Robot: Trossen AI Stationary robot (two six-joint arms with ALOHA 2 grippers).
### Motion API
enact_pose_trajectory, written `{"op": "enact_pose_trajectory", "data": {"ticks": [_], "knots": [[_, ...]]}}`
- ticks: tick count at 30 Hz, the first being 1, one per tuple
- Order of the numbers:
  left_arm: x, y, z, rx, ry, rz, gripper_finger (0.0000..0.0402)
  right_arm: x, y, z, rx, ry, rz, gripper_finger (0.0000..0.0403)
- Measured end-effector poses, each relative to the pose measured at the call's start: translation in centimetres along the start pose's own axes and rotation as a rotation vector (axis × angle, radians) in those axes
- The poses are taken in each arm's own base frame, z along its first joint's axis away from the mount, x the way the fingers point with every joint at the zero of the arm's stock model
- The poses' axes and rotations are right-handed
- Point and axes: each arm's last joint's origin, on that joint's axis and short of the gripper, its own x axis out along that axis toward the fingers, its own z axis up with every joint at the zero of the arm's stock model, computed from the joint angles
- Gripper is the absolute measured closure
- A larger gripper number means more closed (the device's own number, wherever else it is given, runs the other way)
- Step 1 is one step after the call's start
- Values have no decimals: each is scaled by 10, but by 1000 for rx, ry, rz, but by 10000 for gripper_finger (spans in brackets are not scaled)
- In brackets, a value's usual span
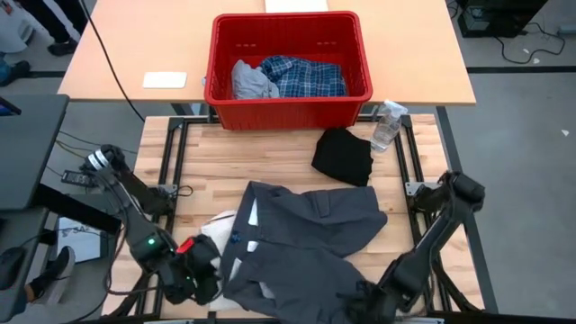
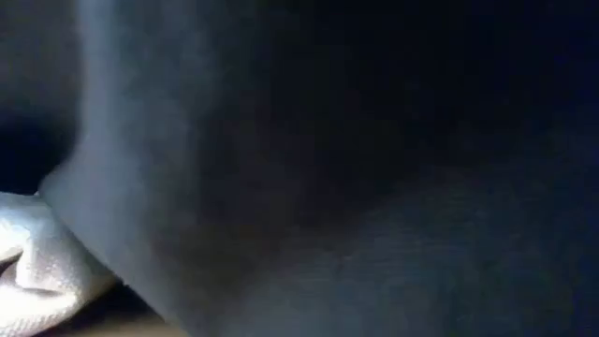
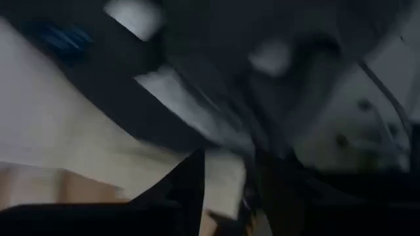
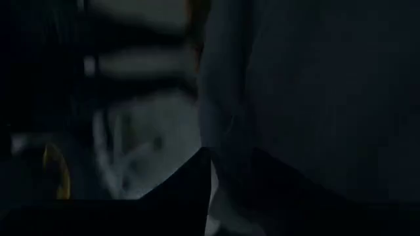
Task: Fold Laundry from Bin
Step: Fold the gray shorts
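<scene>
Here, a dark grey garment (image 1: 301, 238) is lying spread across the near half of the wooden slatted table (image 1: 225, 157).
The left gripper (image 1: 196, 270) is sitting at its near-left edge and the right gripper (image 1: 364, 301) at its near-right edge; whether either is gripping cannot be told. A folded black T-shirt (image 1: 343, 156) is lying near the red plastic slotted bin (image 1: 288, 106), which is holding a blue-and-white plaid shirt (image 1: 304, 76) and a light grey piece (image 1: 249, 81).

Matt dark grey cloth garment (image 1: 306, 238) lies rumpled on a pale wood butcher-block table (image 1: 225, 162). Behind it, a glossy red plastic bin (image 1: 288, 99) holds soft plaid shirt (image 1: 301, 76) fabric; a clear plastic bottle (image 1: 387, 126) glints nearby.
</scene>
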Motion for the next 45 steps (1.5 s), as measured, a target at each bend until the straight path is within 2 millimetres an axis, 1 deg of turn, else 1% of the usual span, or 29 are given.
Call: {"op": "enact_pose_trajectory", "data": {"ticks": [3, 4, 7, 9, 11, 14, 18, 20, 23, 25, 28, 30, 32, 34, 37, 42, 45], "knots": [[-7, 1, 12, -33, -125, 1, 250, -23, 0, 10, -24, -177, -32, 287], [-7, 1, 17, -50, -162, -8, 247, -28, 0, 11, -35, -208, -40, 285], [-3, -1, 35, -46, -219, -15, 243, -42, 0, 13, -69, -225, -30, 269], [3, 0, 48, -37, -246, -3, 243, -50, -9, 16, -77, -255, -116, 254], [8, 0, 61, -18, -261, -8, 243, -59, -24, 25, -81, -317, -263, 242], [13, 4, 76, 34, -249, 10, 243, -74, -54, 55, -89, -360, -432, 234], [16, 10, 91, 99, -234, 37, 243, -92, -90, 107, -206, -403, -501, 233], [19, 12, 96, 135, -219, 50, 241, -101, -108, 134, -279, -452, -512, 232], [30, 17, 103, 190, -162, 86, 234, -117, -137, 166, -350, -490, -504, 232], [39, 21, 108, 200, -121, 113, 227, -129, -158, 182, -347, -508, -486, 231], [53, 24, 114, 198, -46, 118, 218, -137, -191, 203, -343, -496, -448, 231], [62, 26, 116, 205, -18, 132, 213, -137, -213, 212, -353, -458, -406, 231], [68, 26, 116, 202, 9, 133, 212, -136, -230, 223, -380, -452, -327, 231], [77, 25, 116, 185, 30, 124, 212, -130, -247, 229, -387, -416, -284, 231], [87, 25, 115, 127, 46, 134, 211, -118, -269, 234, -398, -351, -284, 231], [92, 21, 116, -21, 21, 105, 211, -108, -289, 235, -415, -272, -263, 231], [93, 22, 118, -117, 19, 109, 211, -102, -297, 235, -417, -236, -165, 232]]}}
